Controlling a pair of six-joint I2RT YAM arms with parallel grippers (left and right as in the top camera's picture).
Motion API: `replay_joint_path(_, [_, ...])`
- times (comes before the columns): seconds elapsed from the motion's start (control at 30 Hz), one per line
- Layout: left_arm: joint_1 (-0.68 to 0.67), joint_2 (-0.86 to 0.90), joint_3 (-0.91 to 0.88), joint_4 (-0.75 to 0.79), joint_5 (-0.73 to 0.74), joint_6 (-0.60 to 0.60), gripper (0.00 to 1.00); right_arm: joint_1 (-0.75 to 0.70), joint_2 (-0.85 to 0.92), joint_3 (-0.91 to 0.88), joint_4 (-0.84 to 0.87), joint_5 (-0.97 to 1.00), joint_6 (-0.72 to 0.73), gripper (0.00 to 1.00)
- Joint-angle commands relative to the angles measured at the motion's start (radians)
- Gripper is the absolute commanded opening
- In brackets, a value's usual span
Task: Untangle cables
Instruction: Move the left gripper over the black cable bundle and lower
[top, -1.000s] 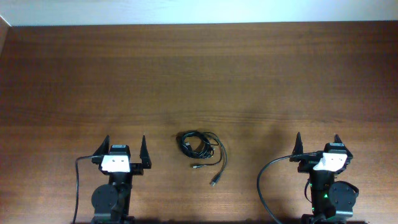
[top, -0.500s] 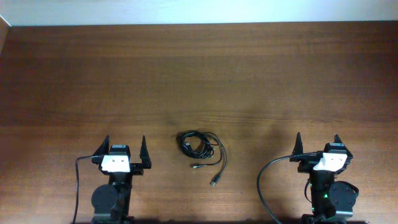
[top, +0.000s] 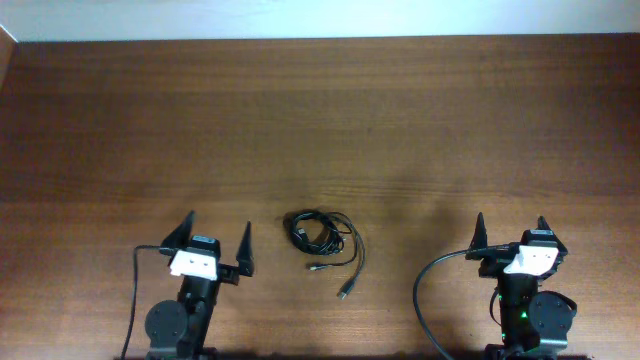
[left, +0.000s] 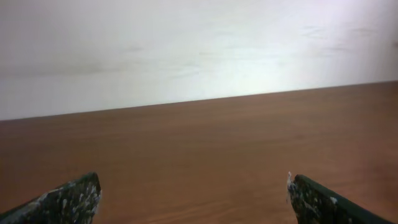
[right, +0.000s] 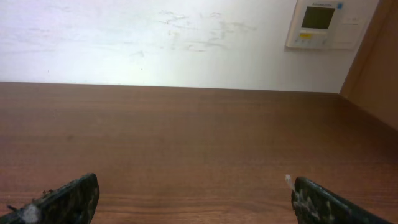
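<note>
The cables (top: 325, 240) lie as a small tangle of thin black cords on the wooden table (top: 320, 120), between the two arms near the front edge. One plug end (top: 345, 293) trails toward the front. My left gripper (top: 217, 232) is open and empty, left of the tangle and turned slightly toward it. My right gripper (top: 511, 224) is open and empty, well to the right. Both wrist views show only open fingertips over bare wood, the left (left: 193, 186) and the right (right: 193, 186); the cables are out of view in them.
A white wall runs along the table's far edge (top: 320, 20). A wall thermostat (right: 323, 23) shows in the right wrist view. A thick black arm cable (top: 425, 290) loops beside the right base.
My left gripper has shifted a little to the right and rotated slightly clockwise. The right arm and the cables have not moved.
</note>
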Motion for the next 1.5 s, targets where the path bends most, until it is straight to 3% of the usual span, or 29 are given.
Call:
replay_joint_path(0.0, [0.005, -0.002, 0.064, -0.02, 0.115, 0.015, 0.99, 0.005, -0.004, -0.005, -0.006, 0.008, 0.005, 0.99])
replay_joint_path(0.1, [0.005, 0.058, 0.214, -0.19, 0.115, 0.015, 0.99, 0.005, -0.004, -0.005, -0.006, 0.008, 0.005, 0.98])
replay_joint_path(0.33, [0.005, 0.477, 0.599, -0.425, 0.137, 0.015, 0.99, 0.005, -0.004, -0.005, -0.006, 0.008, 0.005, 0.99])
replay_joint_path(0.53, [0.005, 0.834, 0.941, -0.814, 0.151, 0.015, 0.99, 0.005, -0.004, -0.005, -0.006, 0.008, 0.005, 0.98])
replay_joint_path(0.63, [0.005, 0.961, 0.968, -0.834, 0.405, 0.015, 0.99, 0.005, -0.004, -0.005, -0.006, 0.008, 0.005, 0.98])
replay_joint_path(0.8, [0.005, 1.109, 0.968, -0.867, 0.481, 0.015, 0.99, 0.005, -0.004, -0.005, -0.006, 0.008, 0.005, 0.99])
replay_joint_path(1.03, [0.005, 1.236, 0.968, -0.87, 0.475, 0.003, 0.99, 0.005, -0.004, -0.005, -0.006, 0.008, 0.005, 0.98])
replay_joint_path(1.13, [0.0, 1.271, 0.968, -0.871, 0.276, -0.156, 0.96, 0.005, -0.004, -0.005, -0.006, 0.008, 0.005, 0.98])
replay_joint_path(1.2, [-0.053, 1.286, 0.968, -0.87, 0.192, -0.216, 0.85, 0.005, -0.004, -0.005, -0.006, 0.008, 0.005, 0.98])
replay_joint_path(1.27, [-0.129, 1.289, 0.968, -0.871, 0.05, -0.397, 0.78, 0.005, -0.004, -0.005, -0.006, 0.008, 0.005, 0.98])
replay_joint_path(1.37, [-0.244, 1.289, 0.968, -0.869, -0.101, -0.642, 0.79, 0.005, -0.004, -0.005, -0.006, 0.008, 0.005, 0.98])
replay_joint_path(1.4, [-0.259, 1.289, 0.968, -0.856, -0.1, -0.664, 0.82, 0.005, -0.004, -0.005, -0.006, 0.008, 0.005, 0.98])
replay_joint_path(1.43, [-0.276, 1.289, 0.968, -0.842, -0.1, -0.663, 0.98, 0.005, -0.004, -0.005, -0.006, 0.008, 0.005, 0.98])
replay_joint_path(1.47, [-0.28, 1.289, 0.968, -0.839, -0.1, -0.663, 0.99, 0.005, -0.004, -0.005, -0.006, 0.008, 0.005, 0.99])
